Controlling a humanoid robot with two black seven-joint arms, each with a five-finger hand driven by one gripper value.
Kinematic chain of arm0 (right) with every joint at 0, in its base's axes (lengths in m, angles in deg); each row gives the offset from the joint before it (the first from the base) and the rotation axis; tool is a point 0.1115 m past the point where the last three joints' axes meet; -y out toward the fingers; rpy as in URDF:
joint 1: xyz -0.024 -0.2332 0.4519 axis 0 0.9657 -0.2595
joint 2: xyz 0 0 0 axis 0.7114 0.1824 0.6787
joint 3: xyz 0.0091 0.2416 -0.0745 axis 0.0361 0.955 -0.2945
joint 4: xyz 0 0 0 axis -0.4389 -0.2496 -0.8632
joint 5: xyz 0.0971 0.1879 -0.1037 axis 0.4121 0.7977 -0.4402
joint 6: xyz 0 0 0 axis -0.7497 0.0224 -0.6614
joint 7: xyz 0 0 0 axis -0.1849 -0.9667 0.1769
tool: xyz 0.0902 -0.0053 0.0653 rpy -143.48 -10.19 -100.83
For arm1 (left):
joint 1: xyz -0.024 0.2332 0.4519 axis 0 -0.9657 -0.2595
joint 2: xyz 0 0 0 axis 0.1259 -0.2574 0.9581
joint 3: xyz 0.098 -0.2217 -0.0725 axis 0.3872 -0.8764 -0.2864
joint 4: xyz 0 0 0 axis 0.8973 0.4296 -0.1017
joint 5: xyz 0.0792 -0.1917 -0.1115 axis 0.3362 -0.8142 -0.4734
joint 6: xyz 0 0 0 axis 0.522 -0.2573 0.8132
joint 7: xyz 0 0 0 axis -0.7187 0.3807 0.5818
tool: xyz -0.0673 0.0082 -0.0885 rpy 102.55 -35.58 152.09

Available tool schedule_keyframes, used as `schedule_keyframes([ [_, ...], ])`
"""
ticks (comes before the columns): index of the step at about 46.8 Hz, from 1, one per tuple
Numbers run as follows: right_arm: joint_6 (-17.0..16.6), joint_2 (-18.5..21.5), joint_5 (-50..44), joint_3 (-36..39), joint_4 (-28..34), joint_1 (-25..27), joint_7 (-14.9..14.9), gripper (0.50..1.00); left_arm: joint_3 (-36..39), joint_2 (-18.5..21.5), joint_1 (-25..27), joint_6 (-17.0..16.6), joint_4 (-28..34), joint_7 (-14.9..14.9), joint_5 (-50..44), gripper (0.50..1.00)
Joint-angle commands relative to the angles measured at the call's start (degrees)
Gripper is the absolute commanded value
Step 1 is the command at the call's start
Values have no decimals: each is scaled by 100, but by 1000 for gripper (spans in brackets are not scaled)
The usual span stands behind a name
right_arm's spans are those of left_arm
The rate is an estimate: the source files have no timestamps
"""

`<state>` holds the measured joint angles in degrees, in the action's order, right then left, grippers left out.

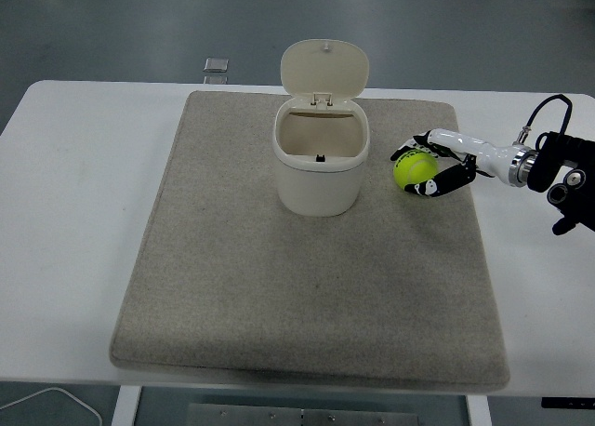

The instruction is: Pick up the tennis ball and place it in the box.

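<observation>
Closing around the tennis ball [415, 169], the right hand [433, 168] has its fingers wrapped over the far side and under the near side of it, so the ball looks grasped, though whether it has left the mat [307, 286] cannot be told from this angle. The ball sits at about 3 o'clock from the box [317, 170], just beside its wall but apart from it. The box stands upright near the mat's far middle with its lid [324, 68] tipped back and its mouth open. By my reading, the grasp is the only one of the task's steps done or nearly done: lifting, carrying toward 9 o'clock over the rim, and letting go remain. The left arm is out of view.
</observation>
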<state>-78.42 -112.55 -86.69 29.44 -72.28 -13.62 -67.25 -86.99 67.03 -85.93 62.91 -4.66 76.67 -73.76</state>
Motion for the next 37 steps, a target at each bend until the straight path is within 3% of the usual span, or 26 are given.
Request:
schedule_keyframes([
  [1,-10,-9,0,-9,0,0,-9,595,-2,0,0,0,0,-1,0,996],
  [15,-27,-17,9,-9,0,-9,-18,505,6,0,0,0,0,-1,0,996],
  [37,-282,-175,114,149,-18,-114,44,500,6,0,0,0,0,-1,0,996],
])
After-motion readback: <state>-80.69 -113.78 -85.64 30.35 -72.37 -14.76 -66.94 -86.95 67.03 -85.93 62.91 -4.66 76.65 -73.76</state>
